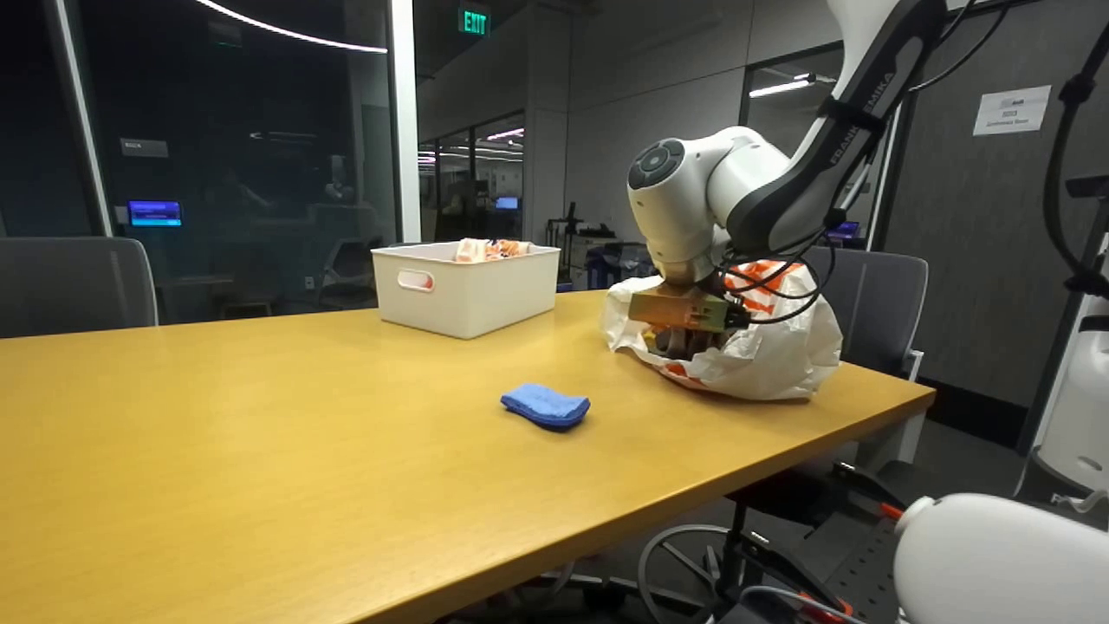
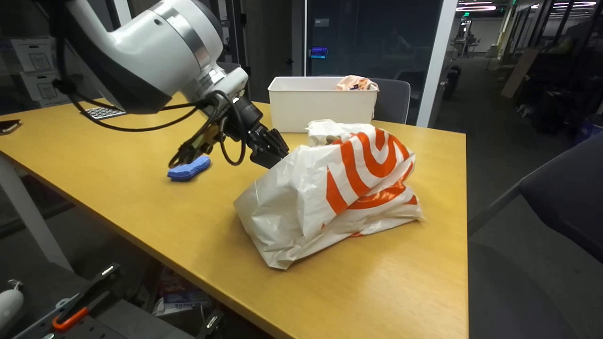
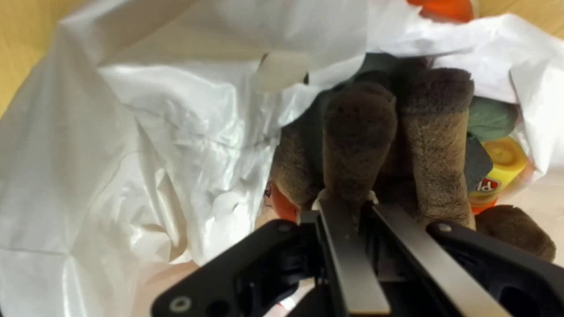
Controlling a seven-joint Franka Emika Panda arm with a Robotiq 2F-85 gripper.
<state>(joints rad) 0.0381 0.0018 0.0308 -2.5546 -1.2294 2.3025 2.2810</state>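
Gripper (image 3: 347, 200) nearly closed, pinching plush limb (image 3: 359, 136).
Long axis runs forward from jaws, inside bag (image 2: 311, 193), near tabletop (image 2: 405, 282) end edge.

My fingers (image 3: 350, 259) are at the mouth of the bag (image 2: 325, 193) on the tabletop (image 2: 400, 282), part of the soft toy (image 3: 359, 132) between them. A tub (image 3: 502, 160) lies in the bag, right of the toy in the wrist view. In an exterior view, the bin (image 2: 322, 113) stands behind the bag (a bundle (image 2: 355, 84) in its right end), the cloth (image 2: 190, 170) left of the bag.
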